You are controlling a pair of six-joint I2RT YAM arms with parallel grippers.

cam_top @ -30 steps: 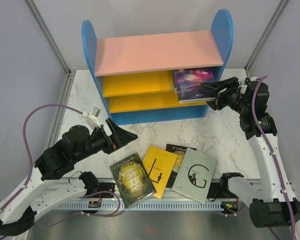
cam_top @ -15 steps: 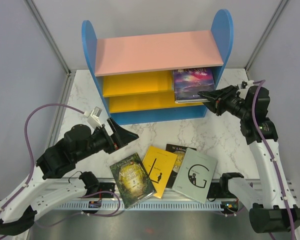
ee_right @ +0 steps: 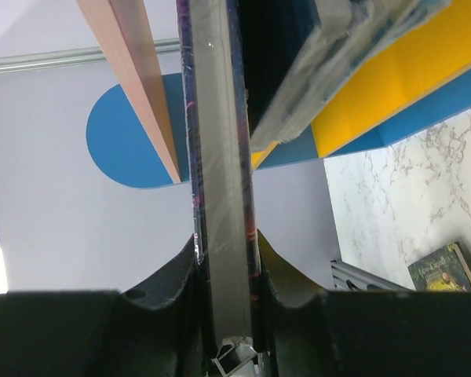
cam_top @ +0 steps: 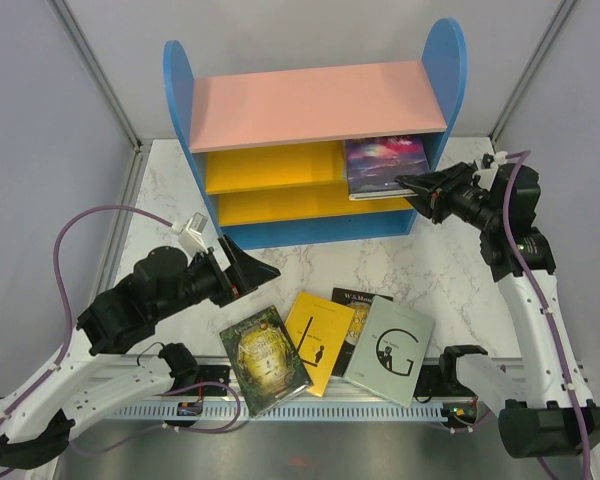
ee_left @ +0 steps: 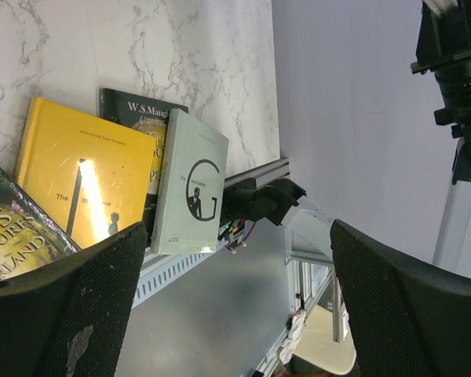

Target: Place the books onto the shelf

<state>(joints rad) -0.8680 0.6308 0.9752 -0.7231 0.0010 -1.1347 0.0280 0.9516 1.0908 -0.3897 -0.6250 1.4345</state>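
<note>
4 bks at table edge; R pincer pinches purple bk.

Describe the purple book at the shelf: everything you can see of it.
The purple book is a fairly thick glossy hardcover with a purple-and-pink starry cover. It lies cover up in the upper compartment of the shelf, at its right end, partly under the pink top board, its front part sticking out. The right gripper pinches its near edge, clamping both faces.
</note>
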